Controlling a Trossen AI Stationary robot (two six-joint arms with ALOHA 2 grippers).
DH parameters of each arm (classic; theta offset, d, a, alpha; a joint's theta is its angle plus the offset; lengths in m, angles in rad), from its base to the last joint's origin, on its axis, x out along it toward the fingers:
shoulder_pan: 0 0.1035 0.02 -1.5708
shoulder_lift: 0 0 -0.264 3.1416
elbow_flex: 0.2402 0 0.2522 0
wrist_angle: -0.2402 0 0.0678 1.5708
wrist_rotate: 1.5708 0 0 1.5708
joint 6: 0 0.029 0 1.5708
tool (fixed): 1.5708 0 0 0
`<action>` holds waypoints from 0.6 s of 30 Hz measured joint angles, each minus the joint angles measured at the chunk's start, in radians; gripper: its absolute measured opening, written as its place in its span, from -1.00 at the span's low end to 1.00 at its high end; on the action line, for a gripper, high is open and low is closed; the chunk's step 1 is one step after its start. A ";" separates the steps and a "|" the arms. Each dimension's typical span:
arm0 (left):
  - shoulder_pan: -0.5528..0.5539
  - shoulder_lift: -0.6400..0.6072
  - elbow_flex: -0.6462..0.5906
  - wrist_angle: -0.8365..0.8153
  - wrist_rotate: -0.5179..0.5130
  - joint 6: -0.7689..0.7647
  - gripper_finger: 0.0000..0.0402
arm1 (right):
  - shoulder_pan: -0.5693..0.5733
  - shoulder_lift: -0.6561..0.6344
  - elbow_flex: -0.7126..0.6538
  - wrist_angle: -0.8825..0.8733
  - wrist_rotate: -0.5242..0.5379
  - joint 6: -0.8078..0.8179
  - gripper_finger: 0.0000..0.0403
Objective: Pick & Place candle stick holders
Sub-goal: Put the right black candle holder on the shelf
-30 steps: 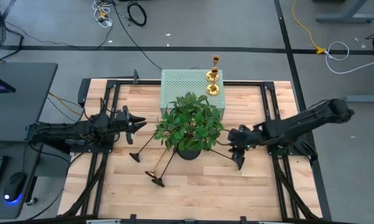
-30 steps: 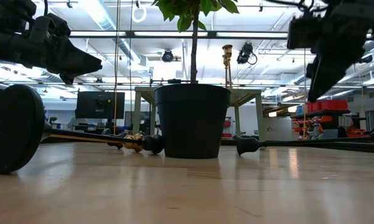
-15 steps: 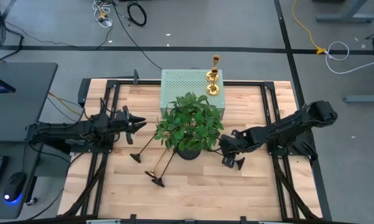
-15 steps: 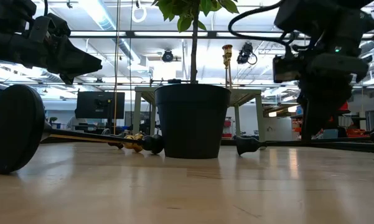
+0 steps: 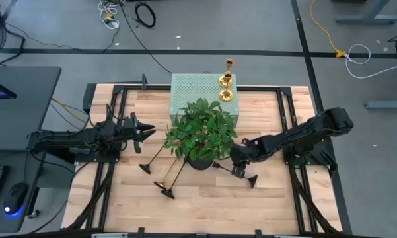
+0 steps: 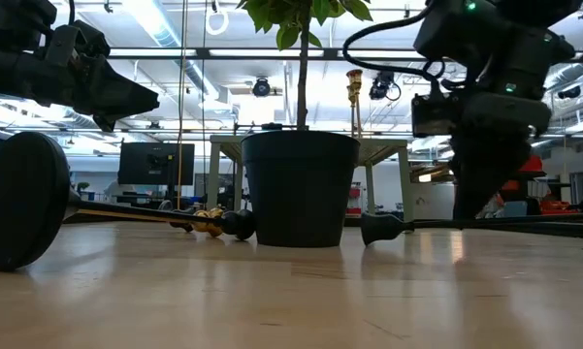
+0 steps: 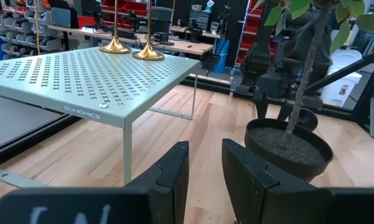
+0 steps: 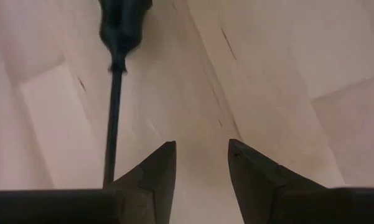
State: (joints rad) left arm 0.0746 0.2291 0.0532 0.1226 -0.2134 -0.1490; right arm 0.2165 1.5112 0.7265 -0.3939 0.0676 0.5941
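A black candlestick [image 5: 252, 180] lies on the table to the right of the plant pot [image 5: 201, 160], with its cup end [image 6: 378, 228] toward the pot. My right gripper [image 5: 237, 168] is open and points down just above the table at its stem [image 8: 114, 106]. The stem runs outside the gap, along one finger. Two gold candlesticks [image 5: 225, 86] stand on the pale green perforated box [image 5: 185, 92]. Several more candlesticks [image 5: 162, 178] lie on the table to the left of the pot. My left gripper [image 5: 150, 131] is open and empty at the table's left. My right gripper comes from above, pointing down, with the lying black candlestick's stem [image 8: 109, 163] along the outer side of one finger [image 8: 150, 174] and nothing between the fingers. I cannot tell whether that finger touches the stem.
The leafy plant [image 5: 199, 129] in its black pot [image 6: 301, 189] stands mid-table and overhangs the lying candlesticks. The perforated box [image 7: 81, 74] stands on legs at the far edge. Black frame rails [image 5: 287, 125] run along both sides of the table.
My right gripper has moved toward the table's left, toward the plant pot, and down to the table beside the black candlestick's stem. That candlestick has shifted a little, its cup end toward the pot.
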 joint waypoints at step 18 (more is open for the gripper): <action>0.000 0.000 0.000 0.000 0.000 0.003 -0.51 | 0.119 0.021 0.016 0.073 -0.082 0.129 -0.29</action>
State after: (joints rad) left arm 0.0746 0.2287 0.0532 0.1226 -0.2132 -0.1465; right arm 0.3352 1.5323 0.7422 -0.3213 -0.0139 0.7234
